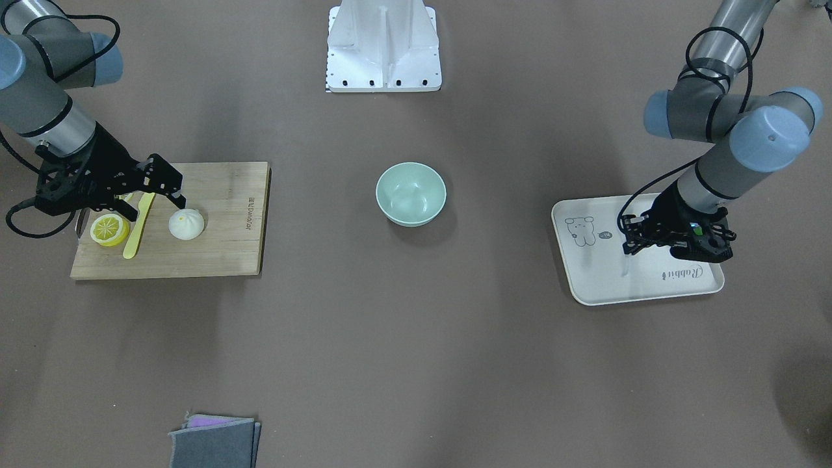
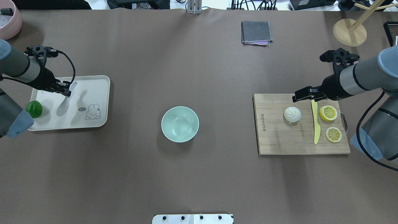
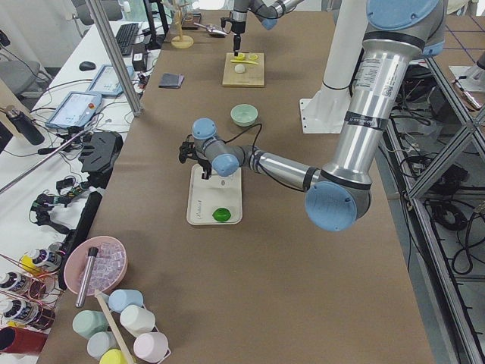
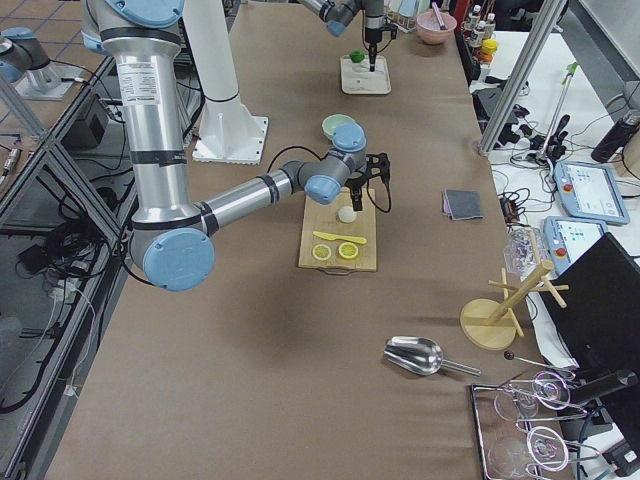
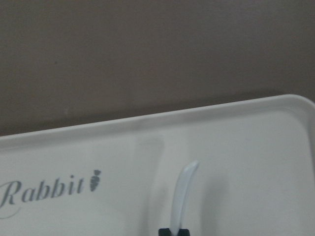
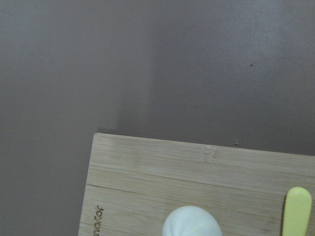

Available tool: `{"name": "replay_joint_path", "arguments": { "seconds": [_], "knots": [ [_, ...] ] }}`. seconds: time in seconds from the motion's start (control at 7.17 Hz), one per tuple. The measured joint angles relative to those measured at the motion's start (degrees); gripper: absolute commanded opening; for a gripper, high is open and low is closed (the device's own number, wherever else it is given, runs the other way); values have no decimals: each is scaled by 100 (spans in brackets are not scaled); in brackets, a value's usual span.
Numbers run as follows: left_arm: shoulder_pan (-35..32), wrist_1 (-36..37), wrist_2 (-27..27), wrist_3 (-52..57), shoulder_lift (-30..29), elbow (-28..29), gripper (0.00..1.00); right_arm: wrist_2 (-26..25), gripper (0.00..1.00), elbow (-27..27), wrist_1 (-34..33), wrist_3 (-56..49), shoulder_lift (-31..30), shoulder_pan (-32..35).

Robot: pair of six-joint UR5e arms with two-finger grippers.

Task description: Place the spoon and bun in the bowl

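- Spoon (image 2: pixel 63 105): sitting over the cream tray (image 2: pixel 93 88) at the robot's left end of the desk, scoop pointing away from the claw.
- Left claw (image 2: pixel 66 92) is pinching the handle near its end, jaws narrow around it. The wrist view is showing the handle edge-on, running out from between the tips.
- I cannot tell whether the scoop is resting on the tray or hanging just clear of it.
- My guess is that a grip at the handle's end is leaving the scoop free to go into the bowl first.
- Bun (image 2: pixel 292 114): resting pleats-up on the wooden board (image 2: pixel 279 141) at the robot's right end, just beside the yellow knife (image 2: pixel 315 124). The lemon slices (image 2: pixel 328 113) are lying past the knife.
- Right claw (image 2: pixel 297 97) is hovering over the board near the bun, not touching it. From the front its jaws are looking spread and empty.
- Its wrist camera is catching only the bun's top at the frame's lower edge, so it is probably needing to shift over the bun before descending.
- The bun is looking soft and round, so a gentle squeeze seems wise.
- Bowl (image 2: pixel 169 124): sitting empty mid-desk, between the tray and the board and well apart from both. I read this as each arm taking its own near item.
- Neither item is in the bowl yet.
- Also present: a green fruit (image 2: pixel 33 109) on the tray and a folded cloth (image 2: pixel 255 32) across the desk.
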Motion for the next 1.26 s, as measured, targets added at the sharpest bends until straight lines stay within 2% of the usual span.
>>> {"name": "replay_joint_path", "arguments": {
  "seconds": [0.42,0.98,1.12,1.26],
  "knots": [
    [757,590,268,-1037,-1482,55,0,-323,90,-58,-4,17,84,-228],
    [1517,704,767,-1791,-2103,67,0,-678,87,-245,-4,-37,182,-531],
    [1667,701,833,-1957,-2192,67,71,-695,87,-291,-5,-55,192,-544],
    [1767,699,889,-2069,-2250,61,82,-720,83,-336,-6,-63,195,-557]
  ]
}}
